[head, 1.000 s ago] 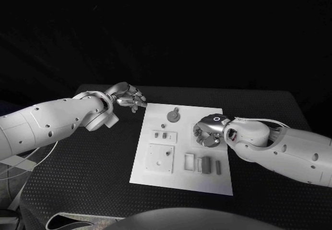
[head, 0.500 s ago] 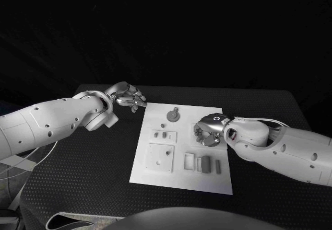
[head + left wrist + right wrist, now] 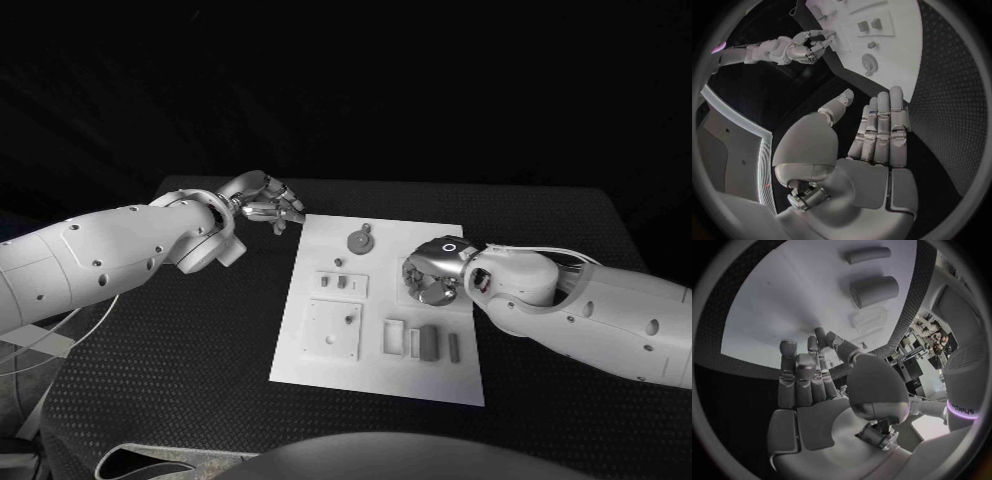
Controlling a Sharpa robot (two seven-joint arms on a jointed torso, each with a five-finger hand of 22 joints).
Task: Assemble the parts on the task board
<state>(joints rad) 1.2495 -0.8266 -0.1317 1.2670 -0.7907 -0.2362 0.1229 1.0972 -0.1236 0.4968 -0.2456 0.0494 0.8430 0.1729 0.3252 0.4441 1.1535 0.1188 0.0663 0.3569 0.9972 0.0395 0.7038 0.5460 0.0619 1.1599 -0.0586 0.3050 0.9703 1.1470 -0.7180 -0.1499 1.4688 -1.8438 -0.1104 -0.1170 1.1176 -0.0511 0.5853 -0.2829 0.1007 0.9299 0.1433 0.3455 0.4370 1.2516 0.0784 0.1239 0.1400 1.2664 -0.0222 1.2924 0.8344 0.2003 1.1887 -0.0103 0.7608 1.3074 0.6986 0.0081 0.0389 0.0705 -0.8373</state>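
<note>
The task board (image 3: 378, 305) lies flat in the middle of the black counter (image 3: 173, 340), its long side running away from the robot.

Parts on the board:
- A round part with a small tab (image 3: 362, 241) lies near the far edge.
- Two small dark parts (image 3: 336, 282) sit side by side on a flat rectangular plate below the round part.
- A larger square plate (image 3: 335, 330) lies nearer the robot.
- A row of open trays and cylinders on their sides lies to the right of the plate.

The left hand (image 3: 260, 204) hovers over the counter just beside the board's far-left corner. Its fingers (image 3: 879, 125) are extended, close together and apart from the thumb. It holds nothing.

The right hand (image 3: 434, 274) is positioned over the right side of the board, beyond the row of trays and cylinders. Its fingers (image 3: 798, 372) are partly curled, with a gap to the thumb. No part is visible in its grasp.
</note>
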